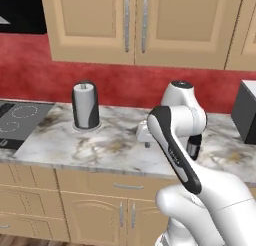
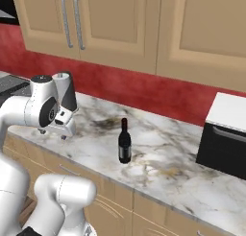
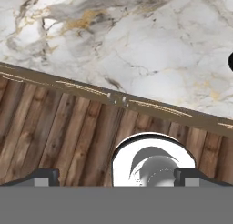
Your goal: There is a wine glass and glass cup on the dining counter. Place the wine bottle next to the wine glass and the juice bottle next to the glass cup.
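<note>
One end effector [image 3: 116, 175] hung near the table [image 3: 150, 59] edge, fingers wide apart and empty, likely readied for a grasp. Farther right stood the wine bottle [image 2: 125, 141], upright and untouched on the marble.

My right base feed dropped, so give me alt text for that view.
A slim black wine bottle stands upright on the marble wall counter, untouched, with the white arm at left and a black appliance at right. Beige cabinets hang above a red backsplash.
</note>
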